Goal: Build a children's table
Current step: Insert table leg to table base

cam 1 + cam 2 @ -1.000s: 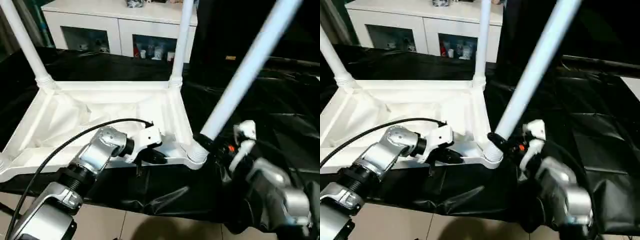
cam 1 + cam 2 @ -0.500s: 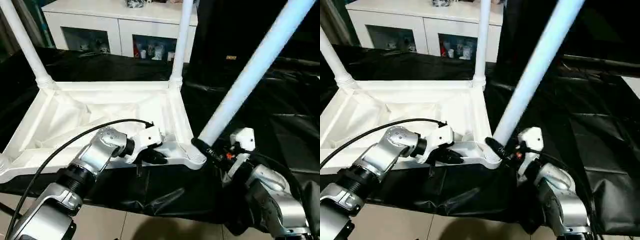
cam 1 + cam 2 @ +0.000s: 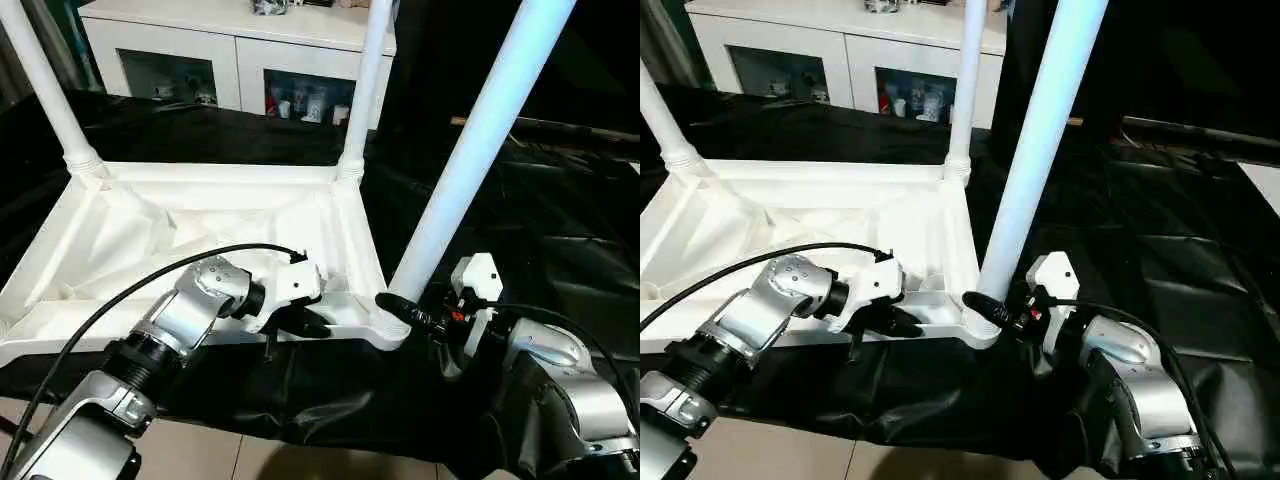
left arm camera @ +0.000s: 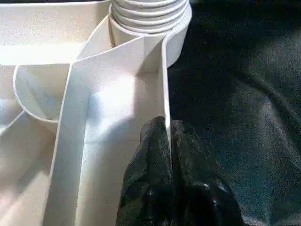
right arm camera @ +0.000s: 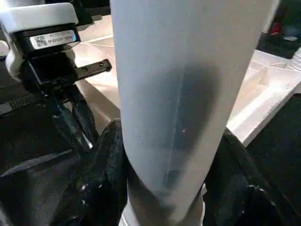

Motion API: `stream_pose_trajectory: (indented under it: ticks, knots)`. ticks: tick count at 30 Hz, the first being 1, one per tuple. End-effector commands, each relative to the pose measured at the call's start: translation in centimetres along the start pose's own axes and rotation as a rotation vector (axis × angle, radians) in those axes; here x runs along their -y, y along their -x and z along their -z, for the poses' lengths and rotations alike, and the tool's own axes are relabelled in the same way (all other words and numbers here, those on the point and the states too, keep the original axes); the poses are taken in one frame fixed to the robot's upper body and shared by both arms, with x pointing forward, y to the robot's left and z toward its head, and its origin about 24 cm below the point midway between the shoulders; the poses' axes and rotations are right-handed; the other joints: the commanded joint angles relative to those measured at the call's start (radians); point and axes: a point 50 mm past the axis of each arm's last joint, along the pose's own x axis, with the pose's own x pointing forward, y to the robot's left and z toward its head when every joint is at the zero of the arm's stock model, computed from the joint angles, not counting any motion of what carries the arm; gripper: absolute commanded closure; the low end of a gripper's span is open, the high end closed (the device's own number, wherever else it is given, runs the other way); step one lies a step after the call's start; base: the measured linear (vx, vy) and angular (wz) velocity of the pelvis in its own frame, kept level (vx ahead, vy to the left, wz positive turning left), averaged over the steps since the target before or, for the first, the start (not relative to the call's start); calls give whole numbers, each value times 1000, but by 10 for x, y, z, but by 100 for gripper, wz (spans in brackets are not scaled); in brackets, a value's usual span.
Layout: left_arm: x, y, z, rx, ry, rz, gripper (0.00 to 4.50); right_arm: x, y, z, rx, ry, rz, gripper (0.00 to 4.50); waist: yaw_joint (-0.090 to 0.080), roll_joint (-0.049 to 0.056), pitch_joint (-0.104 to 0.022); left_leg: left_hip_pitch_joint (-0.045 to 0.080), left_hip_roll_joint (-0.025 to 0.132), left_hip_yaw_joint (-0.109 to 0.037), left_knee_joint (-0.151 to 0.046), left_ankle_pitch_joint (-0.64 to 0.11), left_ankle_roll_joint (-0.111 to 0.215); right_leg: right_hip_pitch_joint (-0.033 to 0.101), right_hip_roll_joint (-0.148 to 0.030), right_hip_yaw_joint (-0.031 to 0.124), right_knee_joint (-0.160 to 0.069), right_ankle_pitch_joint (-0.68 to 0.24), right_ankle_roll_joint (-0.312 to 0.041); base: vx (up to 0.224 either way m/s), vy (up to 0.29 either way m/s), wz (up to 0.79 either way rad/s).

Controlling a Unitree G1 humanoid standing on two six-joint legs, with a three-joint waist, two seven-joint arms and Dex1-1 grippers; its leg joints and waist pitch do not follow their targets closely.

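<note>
Left wrist view: left gripper [image 4: 168, 141] pinches tabletop rim [image 4: 162, 84].

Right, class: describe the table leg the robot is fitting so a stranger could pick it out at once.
Find the upturned white tabletop on the black-draped work table. At its near corner, beside the right gripper, one leg rises. Unlike the two far legs, black fingers clasp its base.

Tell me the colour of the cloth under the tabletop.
Black cloth, seen best in the left eye view.

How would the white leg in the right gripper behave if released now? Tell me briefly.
The leg probably stays up, since its base sits in the corner socket. It leans, so it might wobble. The right gripper clamps smooth tubing, likely slippery.
</note>
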Motion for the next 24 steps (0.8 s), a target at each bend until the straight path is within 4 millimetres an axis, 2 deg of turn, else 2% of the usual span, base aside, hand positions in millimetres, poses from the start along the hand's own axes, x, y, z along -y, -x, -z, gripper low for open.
stream_pose_trajectory:
  ticks: [1,7,12,13,17,19,20,22,23,24]
  knots:
    - [9,-2,14,-96,-29,80,450,-21,1,40,-134,-142,-155,266,8,14,-30,1,55,-15,-74,-240,35,36,-79,39,-81,-172,-210,0,0,0]
    - [9,2,14,-122,-62,122,450,-29,3,39,-131,-115,-237,266,16,15,-23,9,58,-20,-83,-328,7,29,-82,41,-94,-334,-174,0,0,0]
    - [3,5,15,-132,-55,81,450,-28,2,40,-119,-105,-228,266,22,14,-25,10,57,-20,-85,-317,1,29,-81,41,-92,-310,-170,0,0,0]
    - [0,5,15,-134,-34,44,450,-24,1,41,-111,-102,-195,266,22,14,-25,10,56,-19,-84,-318,1,29,-80,41,-93,-315,-170,0,0,0]
    - [-7,4,14,-107,18,-19,450,-13,-1,44,-102,-101,-94,266,21,14,-20,17,54,-21,-85,-369,-6,20,-84,42,-105,-450,-150,0,0,0]
    - [-10,4,13,-91,45,-49,450,-6,-3,45,-103,-95,-28,266,20,13,-16,20,54,-27,-85,-399,-12,14,-88,41,-117,-567,-115,0,0,0]
    - [-12,4,12,-84,57,-66,450,-1,-4,46,-111,-99,13,266,20,14,-16,20,54,-29,-86,-404,-12,13,-89,40,-119,-586,-107,0,0,0]
    - [-15,3,10,-75,75,-88,450,5,-5,47,-128,-99,72,266,15,15,-14,20,52,-35,-88,-438,-20,7,-89,35,-126,-653,-79,-28,5,-2]
    - [-20,2,7,-62,106,-127,450,17,-8,51,-159,-121,189,266,12,14,-14,19,52,-37,-90,-443,-23,9,-90,33,-128,-661,-73,-63,23,-11]
    - [-20,2,7,-62,106,-127,450,17,-8,51,-159,-121,189,266,2,17,-14,16,50,-42,-93,-462,-33,12,-89,23,-129,-676,-69,-63,23,-11]
